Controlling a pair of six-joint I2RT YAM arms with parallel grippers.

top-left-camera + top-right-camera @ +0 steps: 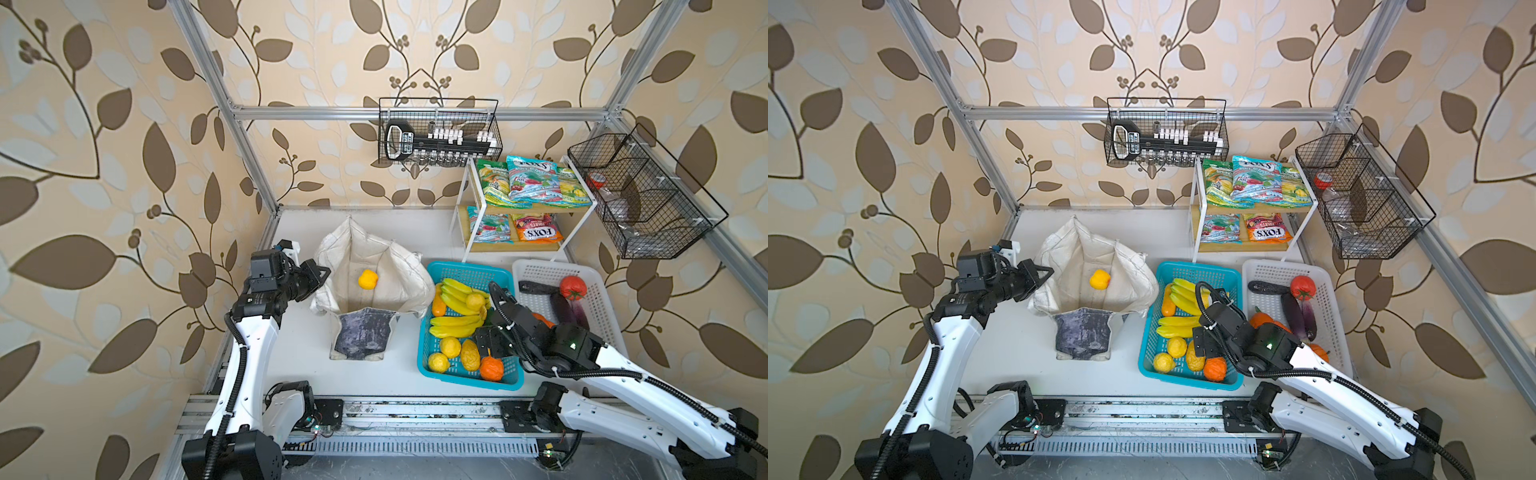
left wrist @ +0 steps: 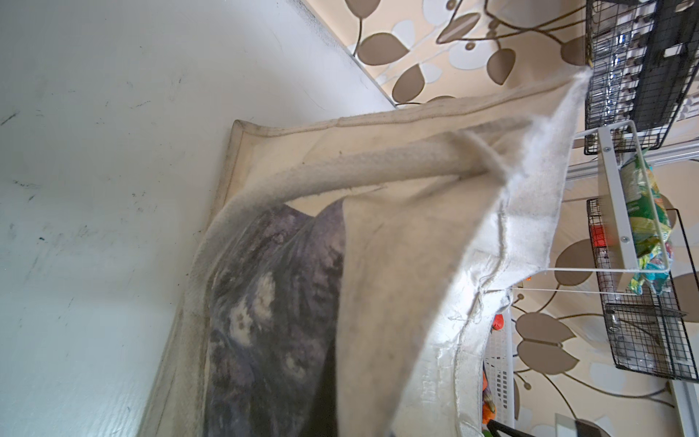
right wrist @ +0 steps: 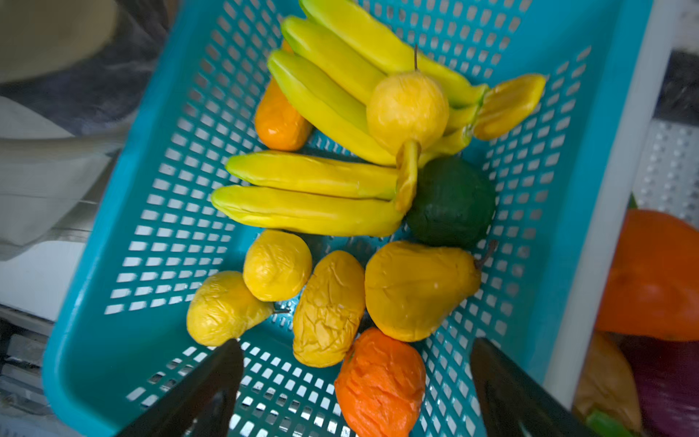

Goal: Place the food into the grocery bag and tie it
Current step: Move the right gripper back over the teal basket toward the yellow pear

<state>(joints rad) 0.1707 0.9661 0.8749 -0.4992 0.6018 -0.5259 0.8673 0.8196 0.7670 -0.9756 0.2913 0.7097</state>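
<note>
The off-white fabric grocery bag with dark grey mottled panels [image 1: 399,266] stands open mid-table. One glossy yellow toy bell pepper [image 1: 368,279] lies inside it. At the bag's 9 o'clock the left gripper [image 1: 322,272] is clenched on its rim. At its 3 o'clock a perforated blue plastic basket [image 1: 469,268] holds yellow toy bananas [image 3: 310,193] and wrinkled yellow toy pears [image 3: 412,291]. The right gripper [image 3: 355,344] hangs over them, jaws spread, grasping nothing. Shiny green and blue sweet packets [image 1: 530,183] lie at the bag's 1 o'clock, well apart.

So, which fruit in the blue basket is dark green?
The round dark green fruit, beside the stem end of the pair of bananas. All the other fruit in the blue basket is yellow or orange.
</note>
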